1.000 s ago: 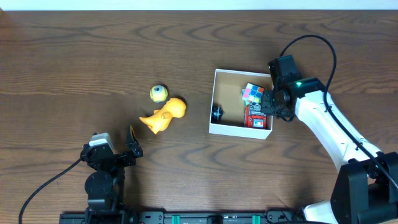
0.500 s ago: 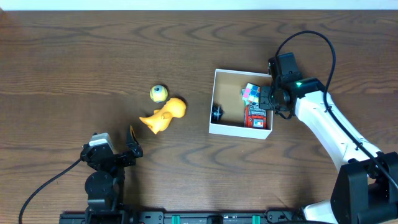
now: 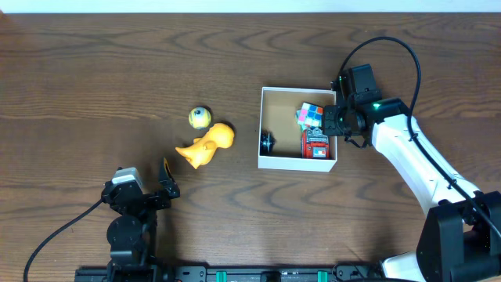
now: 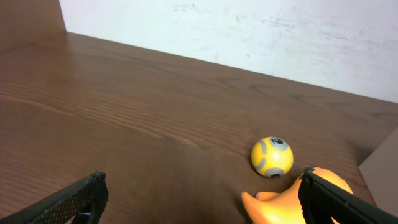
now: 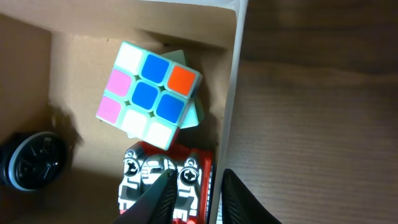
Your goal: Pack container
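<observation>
Overhead view: you have the square white-walled cardboard container (image 3: pixel 297 163) sitting right of table centre on the dark wooden table (image 3: pixel 94 70). Inside, along its right side, a pastel multicoloured puzzle cube (image 3: pixel 310 115) lies tilted just behind a red, black and white toy (image 3: pixel 315 143). A small black round object (image 3: pixel 268 141) sits by the left wall. Your right gripper (image 3: pixel 333 121) is at the container's right wall. Right wrist view: its jaws stand narrowly parted astride that wall, the inner finger (image 5: pixel 155 199) over the red toy and the outer finger (image 5: pixel 245 199) outside the box. You cannot tell whether they pinch the cardboard. Left of the container, apart from it, an orange duck-shaped toy (image 3: pixel 207 145) lies on the table with a yellow ball with grey markings (image 3: pixel 200 117) just behind it. Your left gripper (image 4: pixel 204 177) is near the front edge, jaws spread wide and holding nothing. Left wrist view: it faces the ball and the orange toy, touching neither.
</observation>
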